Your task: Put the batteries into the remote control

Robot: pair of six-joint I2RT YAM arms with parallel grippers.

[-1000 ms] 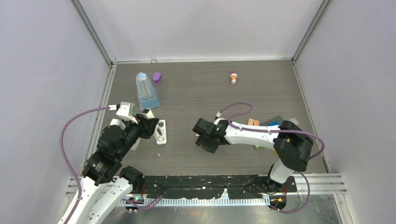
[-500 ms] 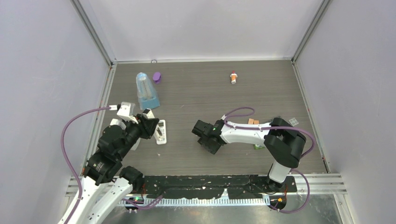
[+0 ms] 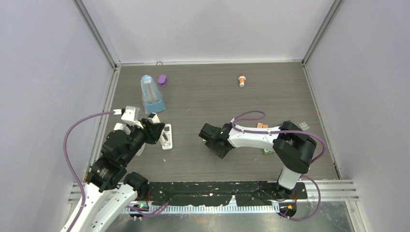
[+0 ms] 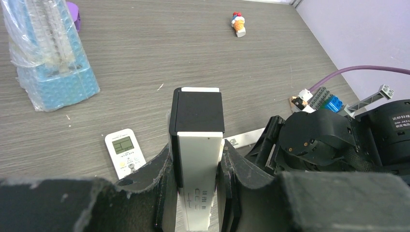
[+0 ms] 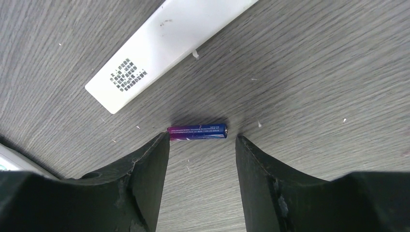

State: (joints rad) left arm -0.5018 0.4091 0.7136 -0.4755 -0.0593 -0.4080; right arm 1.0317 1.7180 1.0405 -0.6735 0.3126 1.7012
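Before right claw (image 5: 202, 141), purple battery (image 5: 197, 131), white strip (image 5: 164, 46), remote control in left claw (image 4: 196, 166)

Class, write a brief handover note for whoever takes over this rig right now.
Left gripper: shut on a white remote control with black tip.
Right gripper: open, low over the purple battery lying on the table, beside a white labelled strip.
Remote control: the one in the left gripper, not the screen-up one on the table.
Done: no battery seen loaded.
Left: grasp the purple battery, find the others, load them.
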